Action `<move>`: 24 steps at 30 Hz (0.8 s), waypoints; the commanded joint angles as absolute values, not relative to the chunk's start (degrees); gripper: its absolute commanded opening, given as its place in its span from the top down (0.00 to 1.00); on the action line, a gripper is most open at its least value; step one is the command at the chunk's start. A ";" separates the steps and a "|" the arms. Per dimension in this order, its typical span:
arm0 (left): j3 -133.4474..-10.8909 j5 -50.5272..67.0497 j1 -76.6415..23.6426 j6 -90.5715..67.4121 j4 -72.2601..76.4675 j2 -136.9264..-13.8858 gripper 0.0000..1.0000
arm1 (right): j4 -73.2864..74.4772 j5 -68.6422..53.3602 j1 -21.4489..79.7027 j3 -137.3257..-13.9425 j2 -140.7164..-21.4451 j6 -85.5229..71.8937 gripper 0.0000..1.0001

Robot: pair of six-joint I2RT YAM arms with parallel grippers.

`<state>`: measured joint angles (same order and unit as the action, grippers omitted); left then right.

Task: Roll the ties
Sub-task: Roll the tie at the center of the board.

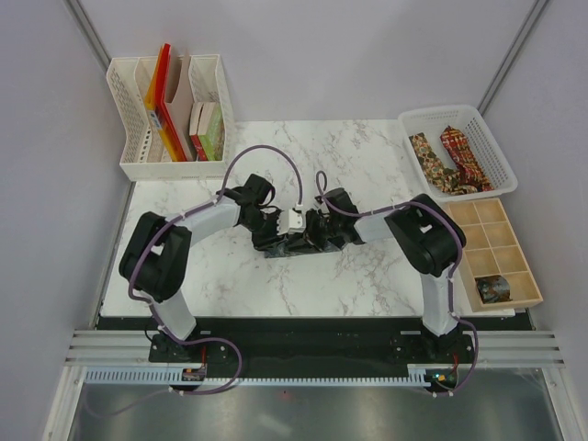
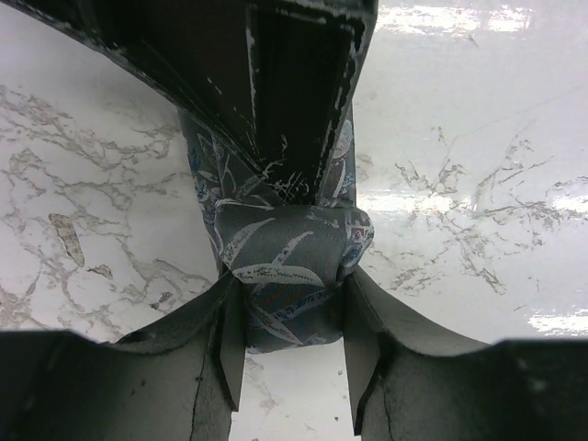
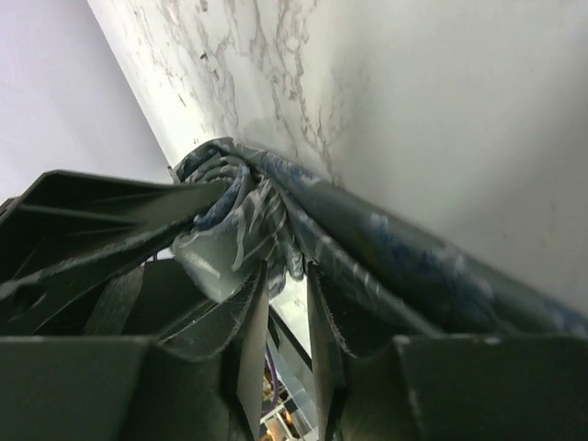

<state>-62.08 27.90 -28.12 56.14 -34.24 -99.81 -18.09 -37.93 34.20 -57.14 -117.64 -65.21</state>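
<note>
The dark grey-green tie (image 1: pixel 289 246) lies mid-table between both grippers. In the left wrist view its rolled end (image 2: pixel 289 266) sits between my left gripper's (image 2: pixel 289 367) fingers, which press on both sides of the roll. My left gripper (image 1: pixel 274 234) comes from the left. My right gripper (image 1: pixel 310 237) comes from the right; its dark finger (image 2: pixel 294 83) lies over the tie's strip. In the right wrist view the bunched tie (image 3: pixel 243 216) sits at my right gripper's (image 3: pixel 280 276) nearly closed tips. A brown-gold tie (image 1: pixel 425 154) and a red tie (image 1: pixel 462 152) lie in a white basket (image 1: pixel 498 147).
A white file rack (image 1: pixel 138 119) with coloured folders and books stands at the back left. A wooden compartment tray (image 1: pixel 501 243) sits at the right edge, with a rolled patterned item (image 1: pixel 493 288) in its near cell. The marble table (image 1: pixel 349 147) shows bare behind the grippers.
</note>
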 commanded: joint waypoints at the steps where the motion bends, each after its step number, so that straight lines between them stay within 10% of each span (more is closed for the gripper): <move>1: -60.99 23.20 -29.27 56.34 -37.97 -105.73 0.67 | -14.68 -39.90 33.05 -56.78 -112.59 -60.65 0.66; 16: -64.16 23.64 -29.27 56.43 -40.34 -108.02 0.69 | -20.82 -38.58 34.01 -58.71 -116.71 -62.49 0.52; 24: -64.86 23.82 -29.09 56.78 -40.87 -108.19 0.66 | -25.74 -39.46 34.89 -58.27 -119.08 -66.00 0.66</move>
